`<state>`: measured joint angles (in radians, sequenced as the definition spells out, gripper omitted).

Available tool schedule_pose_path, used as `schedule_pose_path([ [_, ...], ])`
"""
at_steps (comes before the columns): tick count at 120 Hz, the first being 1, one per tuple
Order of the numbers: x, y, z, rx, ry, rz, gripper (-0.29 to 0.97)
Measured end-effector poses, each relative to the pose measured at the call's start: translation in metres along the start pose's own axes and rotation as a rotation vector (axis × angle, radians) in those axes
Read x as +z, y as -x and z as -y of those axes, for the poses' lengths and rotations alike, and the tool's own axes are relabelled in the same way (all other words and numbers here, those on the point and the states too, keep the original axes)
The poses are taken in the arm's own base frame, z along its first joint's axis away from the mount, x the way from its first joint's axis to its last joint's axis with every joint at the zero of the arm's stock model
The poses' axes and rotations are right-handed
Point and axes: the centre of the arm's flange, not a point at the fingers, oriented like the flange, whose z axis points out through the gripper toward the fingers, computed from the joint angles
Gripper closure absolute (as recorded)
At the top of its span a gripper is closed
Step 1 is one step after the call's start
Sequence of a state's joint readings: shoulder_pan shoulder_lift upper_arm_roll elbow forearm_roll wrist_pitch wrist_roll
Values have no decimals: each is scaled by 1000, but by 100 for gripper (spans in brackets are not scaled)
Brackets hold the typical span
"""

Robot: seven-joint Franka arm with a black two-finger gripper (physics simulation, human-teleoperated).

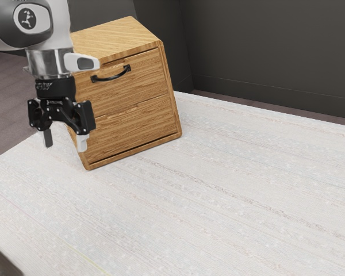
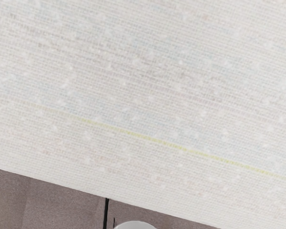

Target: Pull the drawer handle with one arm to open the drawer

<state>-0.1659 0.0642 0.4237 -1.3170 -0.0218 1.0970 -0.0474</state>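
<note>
Exterior view: gripper [image 1: 64, 141], fingers spread and empty, hangs above the table [image 1: 230, 207] near its 9 o'clock edge; drawer handle [image 1: 110, 73] at 1 o'clock of the gripper.

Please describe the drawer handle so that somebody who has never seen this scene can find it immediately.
On the pale table stands one wooden cabinet, at the exterior view's upper left, with two drawer fronts, one above the other. The handle is the thin black curved bar on the upper drawer front; the lower drawer front shows no handle.
</note>
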Motion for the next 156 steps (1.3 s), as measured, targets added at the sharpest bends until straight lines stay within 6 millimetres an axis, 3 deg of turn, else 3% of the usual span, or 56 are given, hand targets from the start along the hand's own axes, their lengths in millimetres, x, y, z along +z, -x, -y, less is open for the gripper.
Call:
schedule_pose_path([
  [39, -17, -25, -17, 4, 36, -200, 0],
  [42, -28, -19, -17, 4, 39, -227, 0],
  [46, -65, 2, -16, 5, 49, -314, 0],
  [51, -95, 23, -13, 6, 64, -392, 0],
  [62, -125, 38, -10, 25, 127, -509, 0],
  [74, -117, 11, -17, 64, 206, -573, 0],
  [81, -112, -8, -30, 93, 243, -618, 0],
  [91, -105, -32, -80, 179, 260, -679, 0],
  [100, -102, -39, -121, 253, 248, -736, 0],
  [115, -97, -61, -130, 277, 231, -809, 0],
  [124, -99, -67, -127, 301, 207, -851, 0],
  [130, -109, -60, -120, 322, 193, -893, 0],
  [142, -125, -58, -74, 315, 137, -956, 0],
  [156, -117, -68, -28, 304, 80, -954, 0],
])
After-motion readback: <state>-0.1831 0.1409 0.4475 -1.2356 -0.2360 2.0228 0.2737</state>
